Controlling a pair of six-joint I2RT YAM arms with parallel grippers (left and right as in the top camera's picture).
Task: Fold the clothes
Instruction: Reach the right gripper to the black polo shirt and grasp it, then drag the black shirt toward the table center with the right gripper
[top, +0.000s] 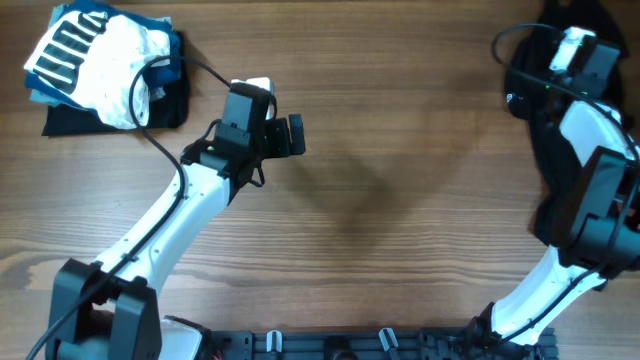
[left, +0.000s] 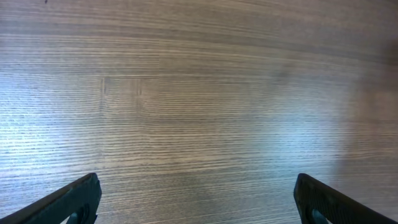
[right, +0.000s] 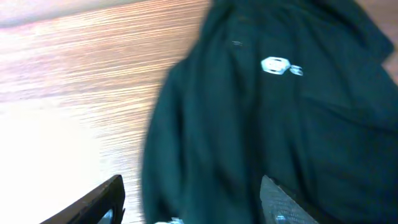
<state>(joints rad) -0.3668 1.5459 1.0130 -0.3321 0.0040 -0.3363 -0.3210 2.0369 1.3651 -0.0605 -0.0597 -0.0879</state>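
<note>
The black shirt with a small white logo lies bunched at the table's far right, partly under my right arm. My right gripper is open, its fingers either side of a fold of the shirt; in the overhead view it is at the back right. A pile of smaller clothes, white, blue-and-white striped and dark, sits at the back left corner. My left gripper is open and empty over bare wood, right of that pile.
The wooden table runs between the two arms. A black cable loops from the left arm past the pile. The arm bases stand at the front edge.
</note>
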